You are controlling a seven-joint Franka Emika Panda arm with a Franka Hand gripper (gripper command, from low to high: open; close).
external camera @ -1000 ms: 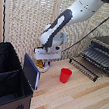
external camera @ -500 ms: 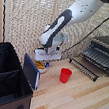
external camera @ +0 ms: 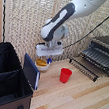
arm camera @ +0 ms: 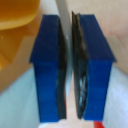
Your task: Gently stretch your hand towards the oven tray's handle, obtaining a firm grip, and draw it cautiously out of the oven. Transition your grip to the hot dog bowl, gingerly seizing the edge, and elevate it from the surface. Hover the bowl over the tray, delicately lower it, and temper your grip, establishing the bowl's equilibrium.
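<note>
Closed and slightly raised since a second ago: gripper down at the hot dog bowl, pads pinched on its thin white rim. Best lifted straight and level, keeping food in. Then across past the red cup to the oven tray, pulled out over the oven door.

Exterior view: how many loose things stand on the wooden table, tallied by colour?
Red: 1, the cup
White: 1, the hot dog bowl
Blue: 1, the upright flat panel
Black: 2, the oven and the open box
Total: 5
</note>
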